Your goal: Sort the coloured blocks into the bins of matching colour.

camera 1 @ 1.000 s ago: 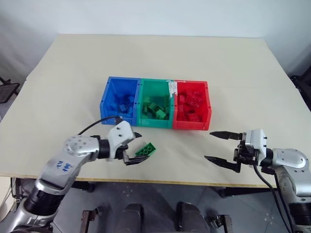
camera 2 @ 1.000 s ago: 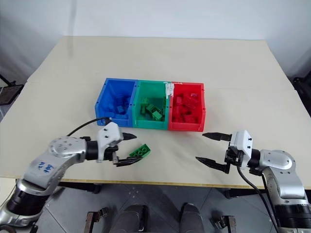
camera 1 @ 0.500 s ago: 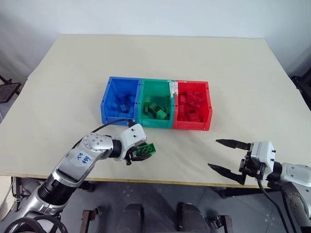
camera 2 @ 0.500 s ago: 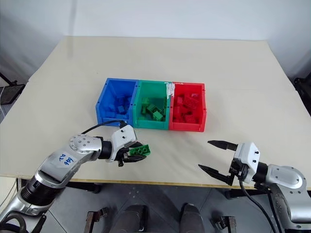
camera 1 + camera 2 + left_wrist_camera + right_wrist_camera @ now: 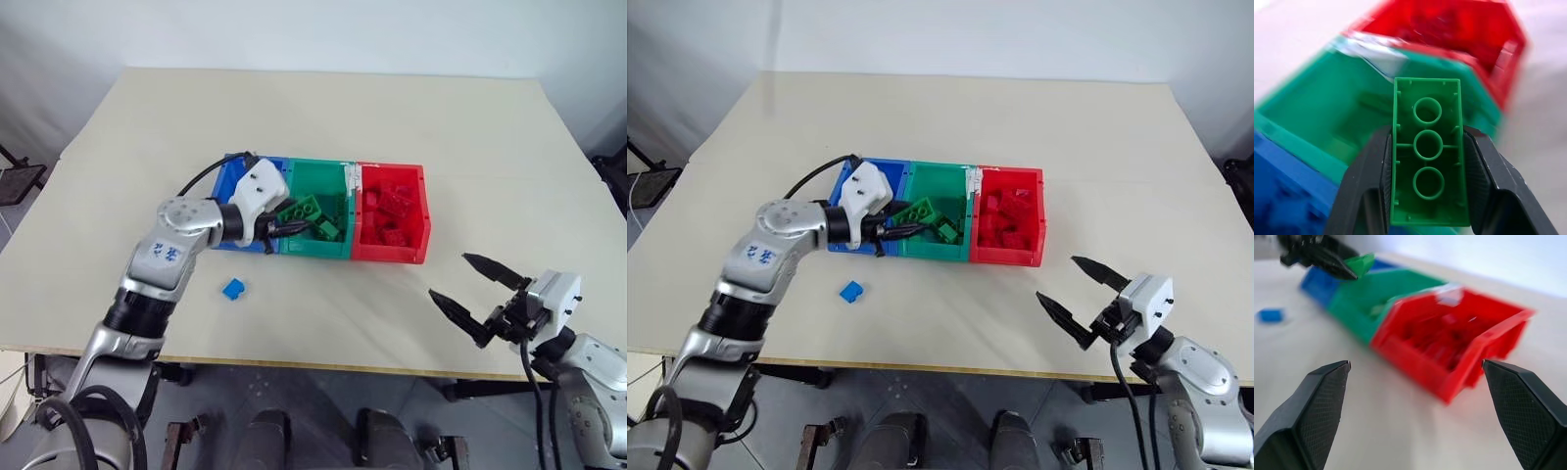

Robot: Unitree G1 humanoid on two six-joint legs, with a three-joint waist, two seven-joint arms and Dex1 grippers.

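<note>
Bins [image 5: 323, 253] are sitting in a joined row near the middle of the pale table [image 5: 392, 117], blue on the robot's left, green in the centre and red on its right, each already holding blocks of its own colour. Reaching over the near edge of the blue and green bins, the left gripper [image 5: 291, 227] is clamping a long green block [image 5: 300, 211] between its two black fingers, holding it raised just above the green bin's left side; in the left wrist view the block's hollow underside [image 5: 1429, 152] is facing the camera with a finger pressing each long side. Well apart to the right, the right gripper [image 5: 472, 285] is hovering over the table's front edge with its fingers spread wide and nothing between them. One small blue block [image 5: 233, 289] is lying loose on the table in front of the blue bin.
</note>
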